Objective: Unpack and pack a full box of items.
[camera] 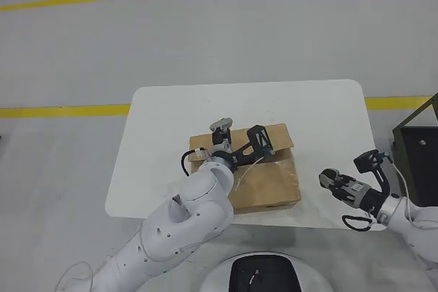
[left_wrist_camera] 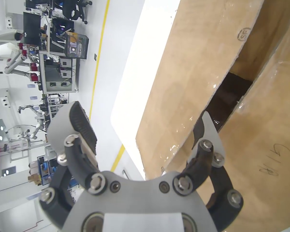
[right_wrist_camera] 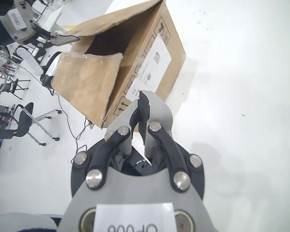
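A brown cardboard box (camera: 266,186) lies in the middle of the white table (camera: 168,146). Its top flaps are partly raised and its inside is dark, so the contents are hidden. My left gripper (camera: 241,136) is over the box's far flap (left_wrist_camera: 195,61) and is open (left_wrist_camera: 140,117), straddling the flap's edge with one fingertip (left_wrist_camera: 206,126) in the gap under it. In the right wrist view the left gripper (right_wrist_camera: 62,39) touches that raised flap. My right gripper (right_wrist_camera: 142,103) is shut and empty, hovering near the table's right edge (camera: 330,179), apart from the box (right_wrist_camera: 145,56).
A dark green metal rack (camera: 423,146) stands just off the table's right side. Bare table surface (right_wrist_camera: 232,73) surrounds the box on all sides. A nearer flap (right_wrist_camera: 87,78) with tape hangs half down over the opening.
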`<action>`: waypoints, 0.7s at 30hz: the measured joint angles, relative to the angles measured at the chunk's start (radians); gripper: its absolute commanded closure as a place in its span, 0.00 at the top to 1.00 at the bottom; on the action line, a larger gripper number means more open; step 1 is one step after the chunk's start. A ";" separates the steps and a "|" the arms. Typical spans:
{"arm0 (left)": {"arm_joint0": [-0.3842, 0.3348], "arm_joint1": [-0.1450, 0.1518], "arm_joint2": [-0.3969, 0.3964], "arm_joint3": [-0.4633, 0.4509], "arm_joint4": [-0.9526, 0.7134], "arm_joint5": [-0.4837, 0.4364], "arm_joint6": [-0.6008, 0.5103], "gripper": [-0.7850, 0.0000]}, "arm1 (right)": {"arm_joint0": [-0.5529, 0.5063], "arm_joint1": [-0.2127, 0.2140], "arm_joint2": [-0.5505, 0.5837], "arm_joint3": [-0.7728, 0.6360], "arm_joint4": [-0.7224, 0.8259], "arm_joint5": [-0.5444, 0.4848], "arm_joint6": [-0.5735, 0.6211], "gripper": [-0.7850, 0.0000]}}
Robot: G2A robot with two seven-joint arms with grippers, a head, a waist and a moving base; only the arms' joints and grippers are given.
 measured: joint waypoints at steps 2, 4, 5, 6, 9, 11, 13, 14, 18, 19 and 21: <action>-0.001 -0.006 0.000 0.005 0.020 -0.007 0.007 1.00 | 0.015 -0.003 -0.018 0.006 0.006 0.006 -0.011 0.00; -0.003 -0.011 0.000 0.010 0.034 -0.014 0.014 1.00 | 0.029 -0.005 -0.032 0.007 0.012 0.006 -0.020 0.00; -0.004 -0.015 -0.001 0.013 0.045 -0.020 0.018 1.00 | 0.039 -0.006 -0.041 0.008 0.014 0.006 -0.022 0.00; -0.005 -0.017 -0.001 0.016 0.052 -0.025 0.021 1.00 | 0.048 -0.007 -0.046 0.009 0.012 0.008 -0.020 0.00; -0.005 -0.025 0.003 0.026 0.068 -0.054 0.033 1.00 | 0.073 -0.009 -0.060 0.012 0.010 0.013 -0.014 0.00; -0.001 -0.030 0.009 0.032 0.086 -0.078 0.043 1.00 | 0.084 -0.010 -0.066 0.015 0.011 0.014 -0.013 0.00; 0.004 -0.033 0.012 0.034 0.102 -0.094 0.048 0.74 | 0.089 -0.011 -0.069 0.017 0.011 0.013 -0.012 0.00; 0.007 -0.035 0.014 0.035 0.118 -0.103 0.051 0.50 | 0.091 -0.011 -0.070 0.018 0.010 0.012 -0.013 0.00; 0.019 -0.041 0.022 0.034 0.184 -0.127 0.064 0.06 | 0.094 -0.012 -0.072 0.016 0.011 0.012 -0.014 0.00; 0.022 -0.042 0.024 0.034 0.201 -0.132 0.067 0.00 | 0.094 -0.012 -0.072 0.015 0.010 0.012 -0.013 0.00; 0.032 -0.044 0.029 0.033 0.241 -0.142 0.074 0.00 | 0.095 -0.012 -0.072 0.013 0.010 0.013 -0.011 0.00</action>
